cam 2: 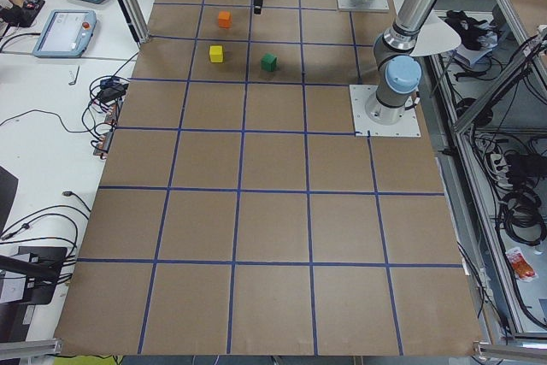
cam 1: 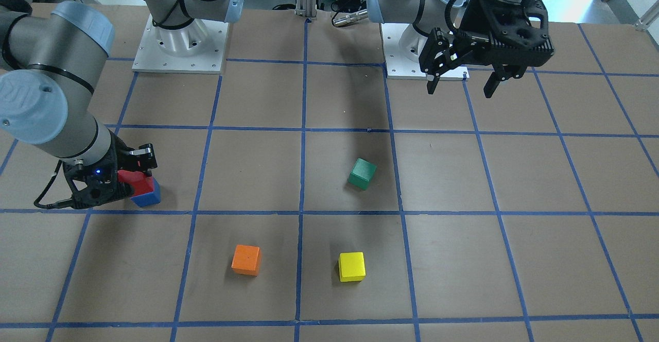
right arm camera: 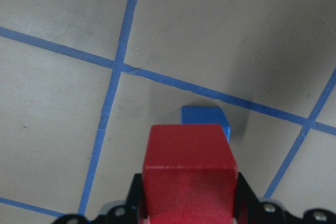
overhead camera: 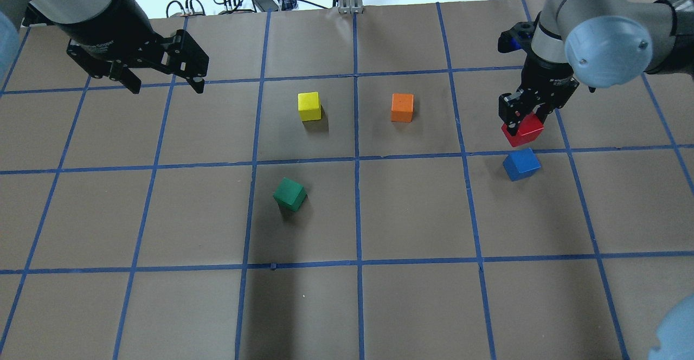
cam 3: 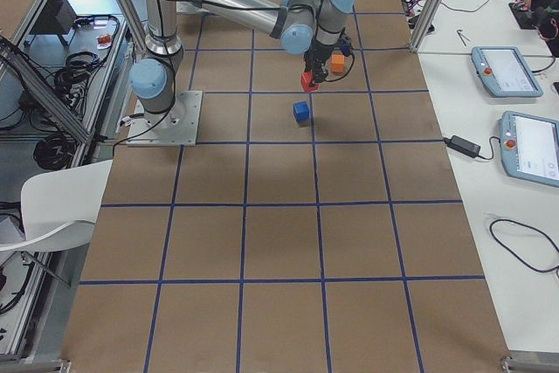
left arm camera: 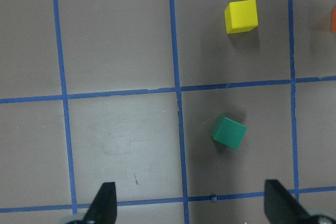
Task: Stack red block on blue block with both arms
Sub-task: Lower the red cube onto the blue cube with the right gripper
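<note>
My right gripper [overhead camera: 521, 119] is shut on the red block [overhead camera: 522, 130] and holds it in the air. The blue block [overhead camera: 521, 164] sits on the table just below and slightly ahead of it. The right wrist view shows the red block [right arm camera: 188, 169] between the jaws, with part of the blue block [right arm camera: 206, 120] showing beyond it. In the front-facing view the red block [cam 1: 133, 179] overlaps the blue block [cam 1: 147, 197]. My left gripper [overhead camera: 166, 84] is open and empty, high above the table's far left.
A green block [overhead camera: 289, 194] lies rotated near the middle. A yellow block [overhead camera: 309, 105] and an orange block [overhead camera: 402, 107] sit farther out. The left wrist view looks down on the green block [left arm camera: 229, 131] and the yellow block [left arm camera: 241, 16].
</note>
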`<state>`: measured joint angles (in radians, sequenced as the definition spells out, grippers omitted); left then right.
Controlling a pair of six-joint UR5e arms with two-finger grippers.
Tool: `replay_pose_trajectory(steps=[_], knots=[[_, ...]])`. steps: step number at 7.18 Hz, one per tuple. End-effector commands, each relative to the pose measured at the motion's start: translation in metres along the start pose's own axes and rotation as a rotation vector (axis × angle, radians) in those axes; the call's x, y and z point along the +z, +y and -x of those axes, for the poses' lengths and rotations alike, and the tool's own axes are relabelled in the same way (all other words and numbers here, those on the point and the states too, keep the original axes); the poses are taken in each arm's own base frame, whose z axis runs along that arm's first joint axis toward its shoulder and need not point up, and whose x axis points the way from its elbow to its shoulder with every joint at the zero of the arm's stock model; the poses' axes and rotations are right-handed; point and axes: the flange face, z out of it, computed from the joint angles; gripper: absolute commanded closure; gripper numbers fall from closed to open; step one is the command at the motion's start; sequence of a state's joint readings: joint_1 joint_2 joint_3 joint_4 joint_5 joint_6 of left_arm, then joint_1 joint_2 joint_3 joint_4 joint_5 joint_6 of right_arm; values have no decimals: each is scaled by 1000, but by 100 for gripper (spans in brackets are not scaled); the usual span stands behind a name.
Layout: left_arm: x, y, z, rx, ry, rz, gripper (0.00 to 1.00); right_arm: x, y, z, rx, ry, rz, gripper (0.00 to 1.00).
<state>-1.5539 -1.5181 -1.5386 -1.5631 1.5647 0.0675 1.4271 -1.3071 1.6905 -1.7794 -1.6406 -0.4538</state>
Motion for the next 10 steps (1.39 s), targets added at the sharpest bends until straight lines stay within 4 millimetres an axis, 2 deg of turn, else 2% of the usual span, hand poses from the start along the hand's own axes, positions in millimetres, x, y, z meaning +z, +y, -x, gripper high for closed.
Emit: replay_pose_trajectory(steps=[1,4,8,9,10], knots=[[0,0,0,0,0,1,0,28,9,-22,17,-14,3,100],[0,0,0,0,0,-1,0,55,16,-23,31,-6,-16,100],[1,-6,0,-5,1,-1,0,59,18,-22,44,-9,-7,100],[4,-7,0,-17,2,5,0,59,18,-22,46,-7,-6,89],[4,-7,0,-9,2,5,0,61,18,-21,41,-11,-3,61]])
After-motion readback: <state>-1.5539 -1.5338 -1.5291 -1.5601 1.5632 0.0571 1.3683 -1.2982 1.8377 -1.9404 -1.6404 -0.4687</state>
